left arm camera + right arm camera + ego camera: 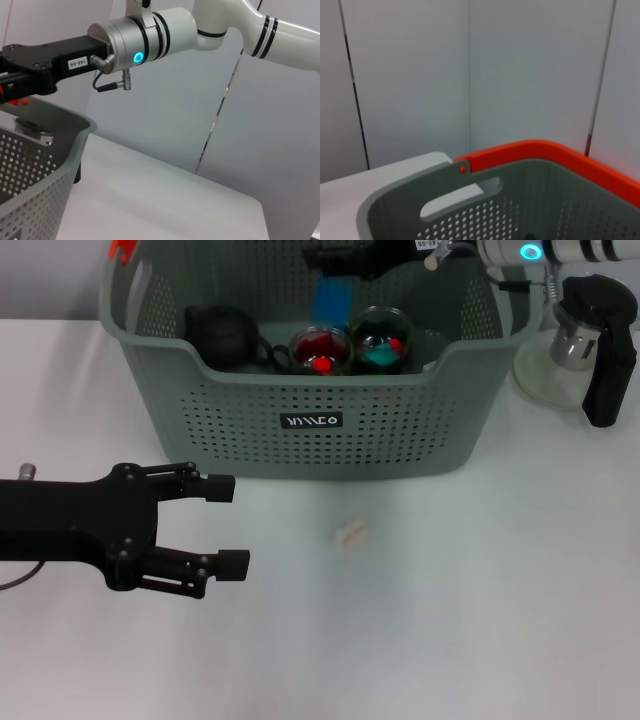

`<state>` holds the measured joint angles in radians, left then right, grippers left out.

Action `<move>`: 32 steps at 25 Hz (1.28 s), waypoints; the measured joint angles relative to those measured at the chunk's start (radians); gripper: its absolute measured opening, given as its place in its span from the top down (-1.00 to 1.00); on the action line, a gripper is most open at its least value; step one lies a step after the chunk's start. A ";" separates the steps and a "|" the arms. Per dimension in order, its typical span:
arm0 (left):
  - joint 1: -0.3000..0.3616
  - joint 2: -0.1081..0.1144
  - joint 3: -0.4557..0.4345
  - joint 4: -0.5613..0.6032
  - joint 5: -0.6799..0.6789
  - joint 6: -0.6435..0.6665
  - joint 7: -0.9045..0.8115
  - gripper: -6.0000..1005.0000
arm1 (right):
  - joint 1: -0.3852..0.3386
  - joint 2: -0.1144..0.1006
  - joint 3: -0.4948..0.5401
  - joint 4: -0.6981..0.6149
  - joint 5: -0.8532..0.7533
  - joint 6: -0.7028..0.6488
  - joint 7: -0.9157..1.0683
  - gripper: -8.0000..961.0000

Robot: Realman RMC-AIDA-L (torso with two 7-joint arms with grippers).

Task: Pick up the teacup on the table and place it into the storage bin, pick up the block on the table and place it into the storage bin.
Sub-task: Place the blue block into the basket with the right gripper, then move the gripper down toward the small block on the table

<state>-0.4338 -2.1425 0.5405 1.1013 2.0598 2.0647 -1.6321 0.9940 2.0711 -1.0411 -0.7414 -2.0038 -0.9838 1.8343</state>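
The grey-green storage bin (310,425) stands at the table's far middle. Inside it are a black lidded pot (222,335) and two glass cups (320,350) with red and teal contents. I cannot tell which vessel is the teacup. A blue block is right under my right gripper (345,260), which hovers over the bin; whether it touches the block is unclear. My left gripper (228,526) is open and empty, well above the table in front of the bin's left corner.
A metal vessel with a black handle (598,345) stands on a white base right of the bin. A small pale scrap (350,533) lies on the white table (450,620) in front of the bin. The bin has orange handle clips (545,152).
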 joint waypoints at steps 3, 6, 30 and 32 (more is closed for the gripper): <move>0.002 -0.001 0.000 0.001 0.001 0.000 -0.001 -0.89 | -0.019 0.005 0.005 -0.041 0.004 -0.014 0.003 -0.14; 0.002 -0.001 0.000 0.002 0.001 0.000 -0.001 -0.89 | -0.071 0.006 0.016 -0.132 0.032 -0.090 0.016 -0.36; -0.003 -0.001 0.034 0.006 0.031 0.000 0.023 -0.89 | -0.205 0.028 -0.111 -0.485 -0.470 -0.779 0.540 -0.92; -0.004 -0.002 0.034 0.005 0.033 0.000 0.033 -0.89 | -0.178 0.030 -0.167 -0.439 -0.476 -0.738 0.570 -0.92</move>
<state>-0.4382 -2.1447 0.5742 1.1065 2.0928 2.0647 -1.5989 0.8161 2.1013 -1.2083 -1.1808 -2.4797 -1.7222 2.4041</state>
